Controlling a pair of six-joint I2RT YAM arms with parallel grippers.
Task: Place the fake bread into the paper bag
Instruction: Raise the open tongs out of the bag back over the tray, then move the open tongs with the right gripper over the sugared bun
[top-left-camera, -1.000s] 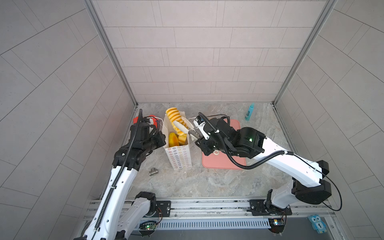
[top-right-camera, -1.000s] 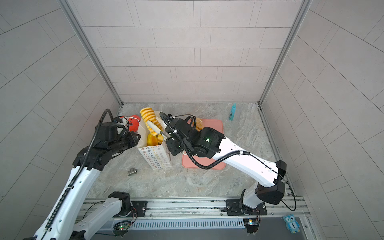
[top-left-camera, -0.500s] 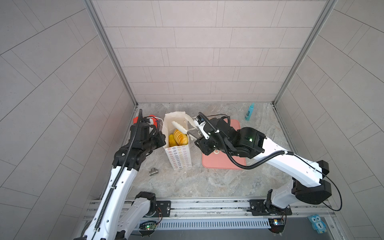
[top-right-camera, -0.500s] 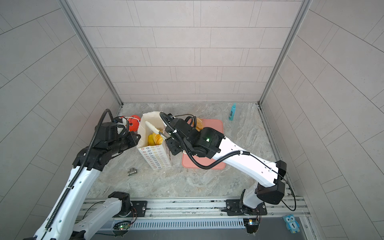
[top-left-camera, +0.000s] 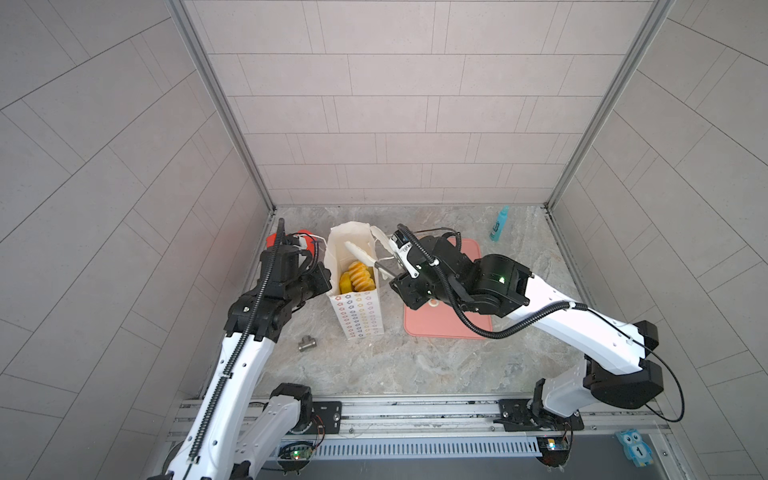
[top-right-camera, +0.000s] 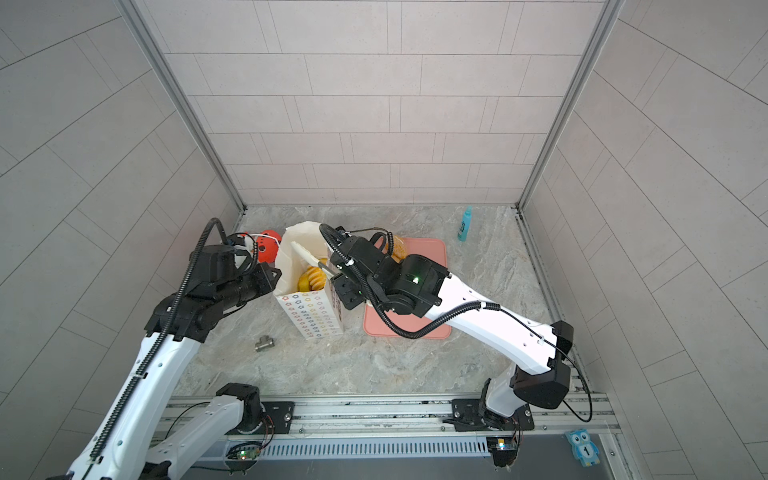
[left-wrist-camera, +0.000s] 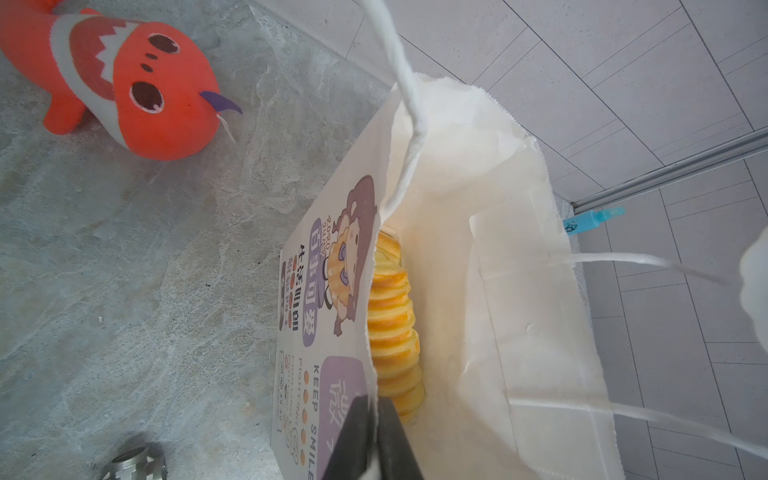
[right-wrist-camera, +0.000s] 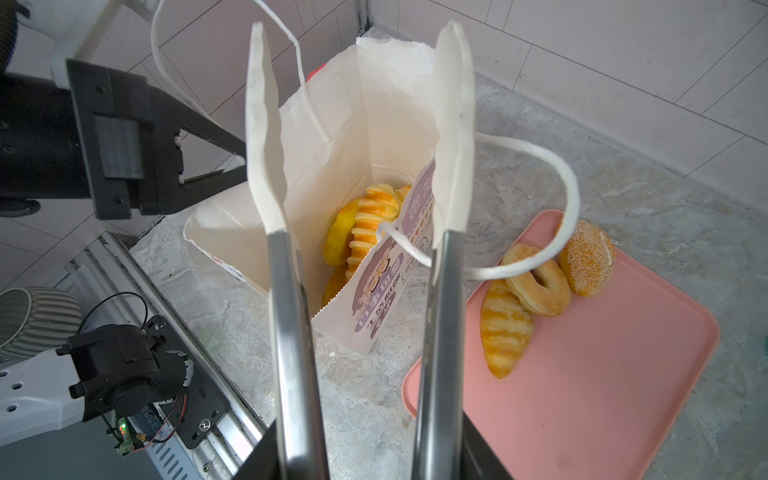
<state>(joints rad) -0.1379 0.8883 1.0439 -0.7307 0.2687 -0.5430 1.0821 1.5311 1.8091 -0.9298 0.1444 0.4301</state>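
The tongs (right-wrist-camera: 289, 299) are hanging spread, empty, over the paper bag (right-wrist-camera: 345, 124). Its wall is hiding most fake bread (right-wrist-camera: 372, 216) inside.

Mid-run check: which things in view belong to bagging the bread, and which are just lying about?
Job: paper bag, bread already inside it, ridged roll, ring donut and sesame bun waiting on the pink tray, tongs, left gripper pinching the bag rim.
Lying about: red plush fish, metal fitting, blue bottle.
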